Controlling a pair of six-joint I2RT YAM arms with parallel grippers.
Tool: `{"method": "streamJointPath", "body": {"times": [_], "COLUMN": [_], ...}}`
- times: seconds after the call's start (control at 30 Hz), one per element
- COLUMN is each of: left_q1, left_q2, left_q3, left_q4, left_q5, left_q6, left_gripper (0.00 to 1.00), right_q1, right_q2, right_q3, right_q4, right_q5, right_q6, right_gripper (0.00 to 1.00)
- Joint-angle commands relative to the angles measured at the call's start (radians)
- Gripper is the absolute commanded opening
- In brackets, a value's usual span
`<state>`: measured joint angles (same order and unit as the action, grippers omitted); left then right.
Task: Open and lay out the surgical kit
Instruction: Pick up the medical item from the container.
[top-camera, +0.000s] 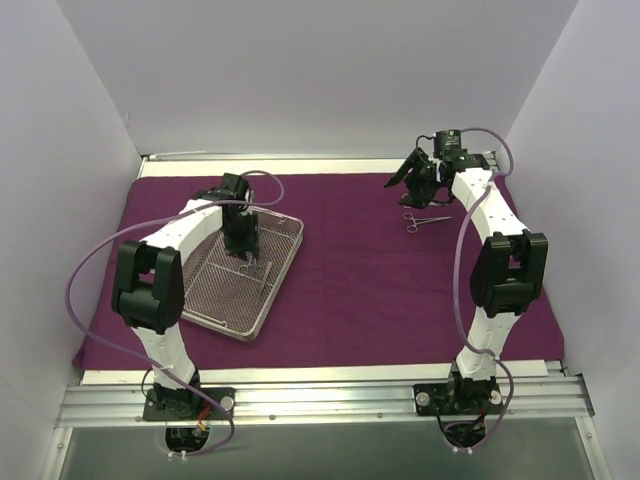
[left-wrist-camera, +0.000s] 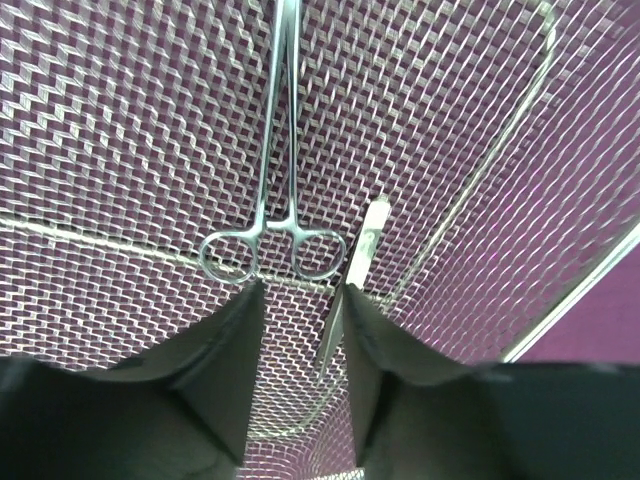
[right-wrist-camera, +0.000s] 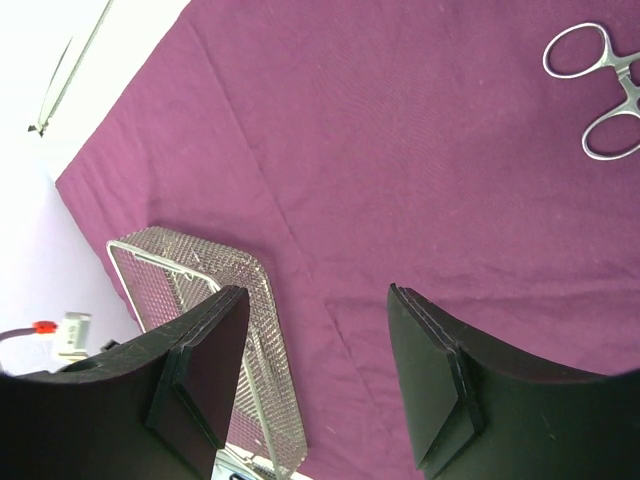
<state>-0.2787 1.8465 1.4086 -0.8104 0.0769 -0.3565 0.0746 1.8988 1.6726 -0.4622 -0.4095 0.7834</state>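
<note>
The dark purple cloth wrap (top-camera: 360, 280) lies unfolded and flat over most of the white table (top-camera: 330, 375); the rectangular wire-mesh tray (top-camera: 215, 295) sits on its left part, turned at a slant to the cloth's edges.

The left gripper (left-wrist-camera: 300, 290) hangs low over the tray, pointing down at the mesh; its 2 fingers (left-wrist-camera: 225, 370) stand partly apart, with bare mesh showing in the gap, and they clamp nothing. In the left wrist view, 2 instruments lie on the tray floor; ring-handled forceps (left-wrist-camera: 278, 222) have their 2 rings just beyond the fingertips and their long shafts running away from the camera; a flat metal instrument (left-wrist-camera: 360, 245) lies just beside them, and its near end reaches in along the inner face of 1 finger. Whether it touches that finger I cannot tell.

The right gripper (right-wrist-camera: 317, 295) is raised over the far right part of the cloth, well apart from the tray; its fingers are partly apart and hold nothing, with purple cloth and part of the tray seen between them. A second pair of forceps (top-camera: 425, 220) lies flat on the cloth near that gripper, rings toward the tray side, touching neither finger.
</note>
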Motion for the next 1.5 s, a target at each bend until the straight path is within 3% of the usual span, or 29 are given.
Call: {"method": "streamJointPath", "body": {"times": [0.0,0.23,0.5,0.7,0.93,1.17,1.47], "left_q1": [-0.022,-0.054,-0.097,-0.102,-0.06,-0.014,-0.007], "left_q2": [-0.009,-0.033,-0.05,-0.073,0.006,0.132,0.246], "left_q3": [-0.019,-0.059,-0.12,-0.114,0.003,0.128,0.219], "left_q4": [0.028,0.031,0.03,0.042,0.022,0.072,0.155], "left_q5": [0.006,0.026,0.037,-0.032,-0.065,-0.061,-0.101], "left_q6": [-0.006,-0.013,-0.024,-0.036,0.027,0.06,0.077], "left_gripper": [0.47,0.42,0.47,0.47,0.47,0.53,0.51], "right_q1": [0.002,0.002,0.004,0.007,0.007,0.007,0.004], "right_q2": [-0.046,-0.05,-0.046,-0.038,-0.035,-0.03,-0.04], "right_q3": [-0.014,-0.037,-0.047,-0.043,-0.047,-0.048,-0.066], "right_q4": [0.016,0.025,0.034,0.036,0.028,0.017,-0.001], "right_q5": [-0.02,-0.028,-0.038,-0.041,-0.04,-0.041,-0.038], "right_q6": [-0.012,-0.006,0.004,0.007,-0.003,-0.01,-0.023], "right_gripper": [0.58,0.58,0.58,0.58,0.58,0.58,0.58]}}
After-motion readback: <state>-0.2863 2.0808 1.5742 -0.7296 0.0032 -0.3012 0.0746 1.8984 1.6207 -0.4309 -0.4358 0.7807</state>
